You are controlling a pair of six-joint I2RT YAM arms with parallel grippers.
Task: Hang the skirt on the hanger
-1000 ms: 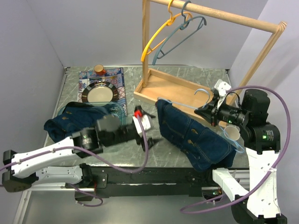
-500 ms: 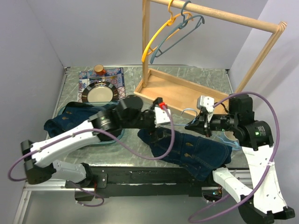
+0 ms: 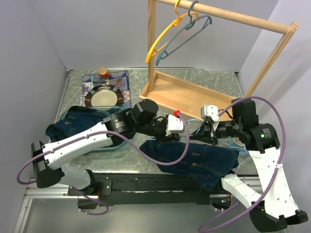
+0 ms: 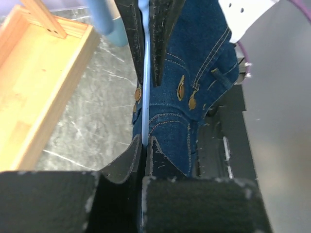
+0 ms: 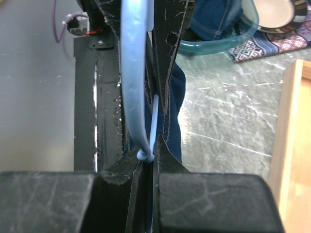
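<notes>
A dark denim skirt [image 3: 194, 158] hangs at the table's front edge, with a thin light-blue hanger [image 3: 194, 121] at its top end. My left gripper [image 3: 183, 126] reaches in from the left. In the left wrist view it [image 4: 144, 141] is shut on the hanger's wire [image 4: 144, 97], and the skirt [image 4: 204, 73] hangs just beyond. My right gripper [image 3: 205, 130] faces it from the right. Its fingers [image 5: 154, 156] stand tight about the wire [image 5: 154, 121], just below the curved hook [image 5: 132, 73].
A wooden rack [image 3: 184, 94] with a top rail stands at the back, carrying a yellow hanger [image 3: 163, 39] and a grey-blue one [image 3: 182, 39]. On the left a second denim garment [image 3: 77, 124] lies in a teal bowl. Behind it are a plate [image 3: 103, 98] and a cup [image 3: 103, 72].
My left arm swung right across the table and its jaws closed on the hanger wire. The right gripper lowered and shifted left, and the skirt sank flatter toward the front edge.
</notes>
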